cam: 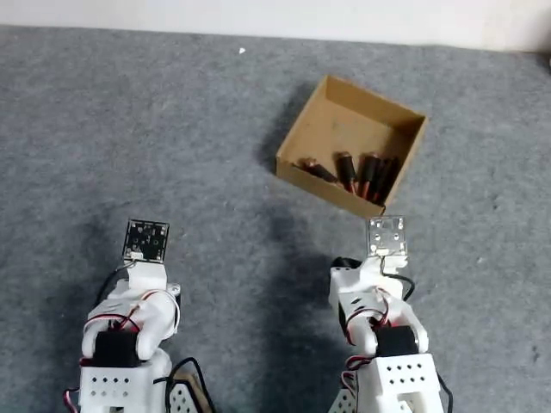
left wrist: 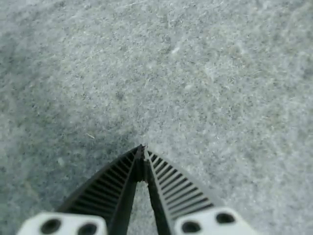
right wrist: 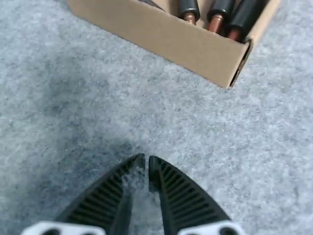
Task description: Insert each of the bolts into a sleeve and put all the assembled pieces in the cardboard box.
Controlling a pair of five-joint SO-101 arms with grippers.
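Note:
The open cardboard box (cam: 320, 186) stands on the grey carpet at the back right. Several dark sleeves with copper-coloured bolts (cam: 360, 174) lie side by side inside it, along its near wall. My right gripper (right wrist: 145, 160) hovers shut and empty over the carpet a short way in front of the box's near wall (right wrist: 161, 35); bolt ends (right wrist: 215, 20) peek over that wall. Off to the left of the box, my left gripper (left wrist: 143, 150) is shut on nothing above bare carpet. Both arms sit drawn back at the table's near edge.
Grey carpet (cam: 155, 129) covers the whole table, with a pale wall strip along the far edge. The left arm's base (cam: 120, 353) and the right arm's base (cam: 387, 344) with their cables stand at the near edge.

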